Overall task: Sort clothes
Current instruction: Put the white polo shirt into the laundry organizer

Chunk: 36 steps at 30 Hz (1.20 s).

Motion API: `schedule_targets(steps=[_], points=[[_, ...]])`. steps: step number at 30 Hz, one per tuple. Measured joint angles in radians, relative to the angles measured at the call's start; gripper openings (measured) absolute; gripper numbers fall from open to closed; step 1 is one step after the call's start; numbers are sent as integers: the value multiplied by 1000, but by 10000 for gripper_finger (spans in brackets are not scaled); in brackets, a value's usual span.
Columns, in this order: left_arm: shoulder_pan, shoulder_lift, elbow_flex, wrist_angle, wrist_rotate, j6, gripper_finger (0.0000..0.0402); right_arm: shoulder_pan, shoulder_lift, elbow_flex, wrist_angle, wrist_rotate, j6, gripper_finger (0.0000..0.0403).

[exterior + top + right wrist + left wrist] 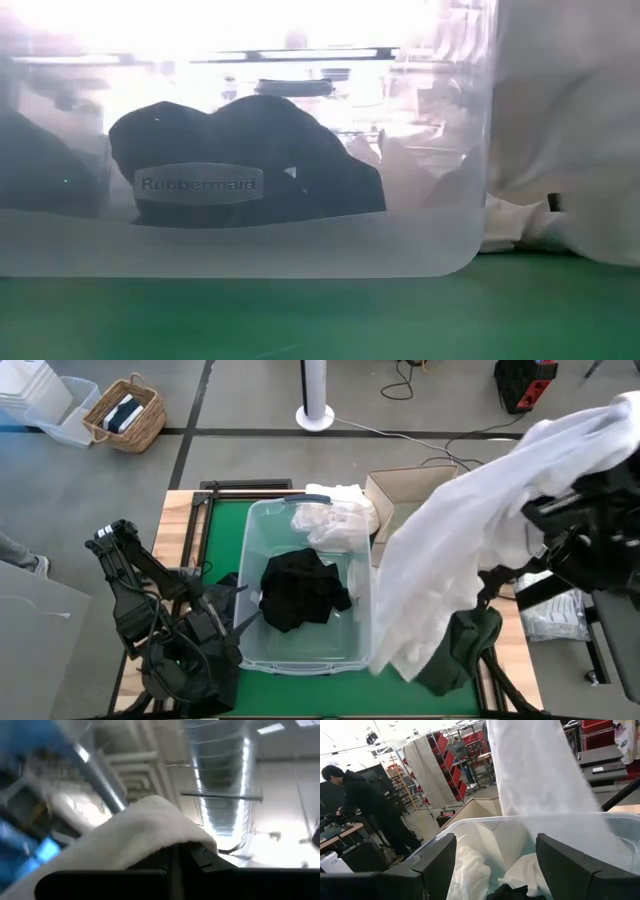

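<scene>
A large white garment point(460, 550) hangs from my raised right gripper point(172, 852), which is shut on it high over the table's right side. It also shows in the left wrist view point(535, 770). A clear tub point(255, 530) at the table's middle holds a crumpled black garment point(300, 590); white cloth lies outside, behind its far end. A dark green garment point(468, 650) lies on the mat right of the tub, partly under the hanging white one. My left gripper point(495, 870) is open, raised at the tub's near left corner, and touches nothing. My right gripper holds the white garment by a bunched fold point(145, 827) that drapes over its shut fingertips; how many layers, I cannot tell. The fingers tip upward toward the ceiling. The garment hangs slack in a long drape, and its lower end point(400, 660) reaches down beside the tub's right wall.
A beige cardboard box point(400, 490) stands behind the tub's far right corner. A plastic bag point(550, 615) lies at the table's right edge. On the floor beyond are a wicker basket point(125, 415) and a white fan base point(315, 415). A person point(365, 805) works far off.
</scene>
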Motion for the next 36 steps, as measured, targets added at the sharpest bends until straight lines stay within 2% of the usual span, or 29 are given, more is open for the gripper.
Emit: schedule_targets(steps=[4,9,13,22,27,36], points=[[0,0,0,0,0,0,249,0,-38,-1,39,-68,241,9],[0,0,0,0,0,0,249,0,-116,0,47,-73,513,9],[0,0,0,-1,0,3,249,0,-155,0,42,-70,647,9],[0,0,0,-8,0,8,249,0,-190,0,20,-67,641,9],[0,0,0,-7,0,8,249,0,-210,0,-131,-87,654,9],[4,0,0,-7,-1,8,249,0,-210,-1,-140,-99,736,9]])
